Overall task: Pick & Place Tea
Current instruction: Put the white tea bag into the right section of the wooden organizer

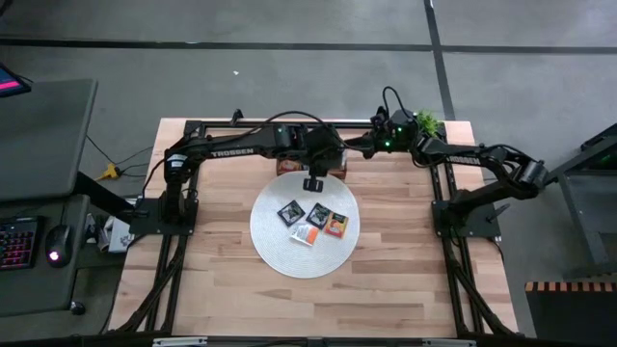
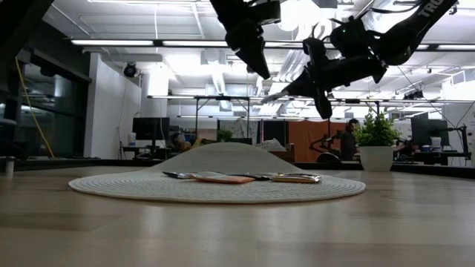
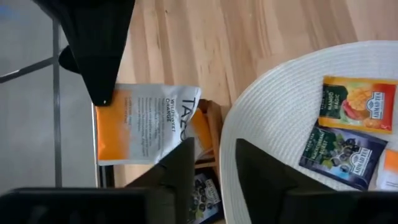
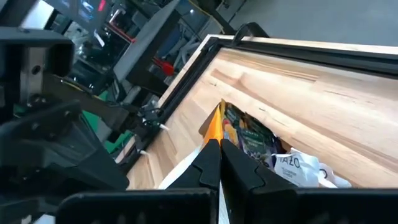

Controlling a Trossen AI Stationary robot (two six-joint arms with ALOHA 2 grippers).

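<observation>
Four flat square tea sachets, glossy black, orange and white, lie on the round white woven mat. At twelve o'clock, left pincer spread slightly, empty; right pincer pressed together.

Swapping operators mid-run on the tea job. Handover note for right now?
Left gripper: over the far edge of the white mat, by the wooden tray; fingers parted, nothing between them.
Right gripper: shut, holding an orange-and-white sachet, poised above the tray.
Tea: four sachets on the mat, two black, one orange, one orange-and-white. More sachets already sit in the tray, including a white and orange one.
Done: part of the tea is in the tray.
Left: the held sachet and the four sachets on the mat.
</observation>
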